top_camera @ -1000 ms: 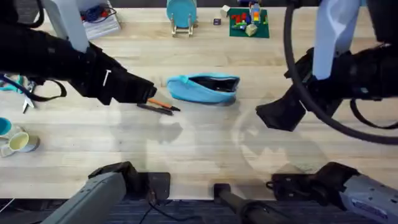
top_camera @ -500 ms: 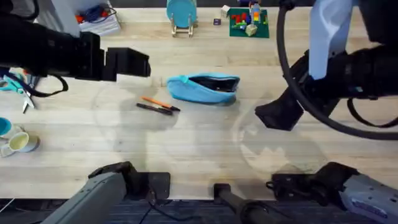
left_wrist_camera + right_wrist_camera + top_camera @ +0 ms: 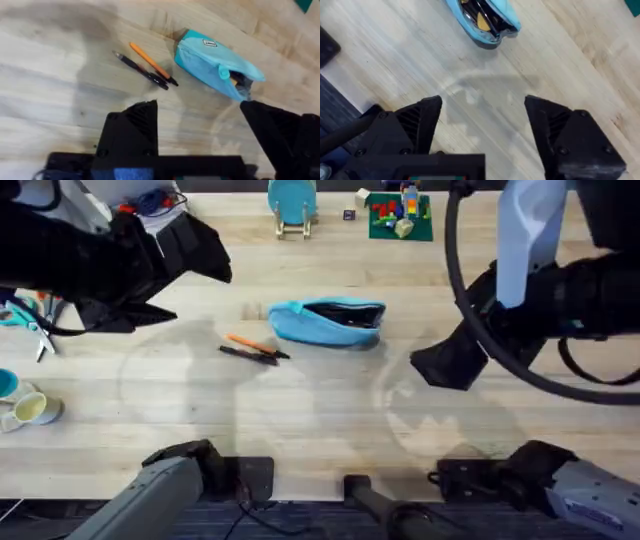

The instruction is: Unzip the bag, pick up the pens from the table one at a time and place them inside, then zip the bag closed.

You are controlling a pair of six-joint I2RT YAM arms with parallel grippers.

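Pale butcher-block planks of the table [image 3: 330,420] lie bare under both my claws, and neither one holds anything. My left gripper [image 3: 200,130] hangs with its fingers spread wide, above and to the left of the two pens. My right gripper [image 3: 482,125] is spread just as wide over empty wood on the bag's right side.

The bag [image 3: 330,320] sits mid-table, already unzipped, so as I judge it the step in hand is fetching a pen. I would bring the left claw down over the black pen [image 3: 141,71] or the orange pen [image 3: 150,62], not both: they lie side by side, angled alike, and seem to touch at the tips nearest the bag. To do it well I should turn my fingers across the barrel, aim at the end farther from the bag, where the two sit a little apart, and close low against the wood, since a thin barrel may roll or skid away.

The bag is a light blue soft fabric pouch, slumped, its mouth gaping onto a dark interior. From my right wrist I see dark slender things and something orange-yellow already inside. A small white label shows on its side in the left wrist view.
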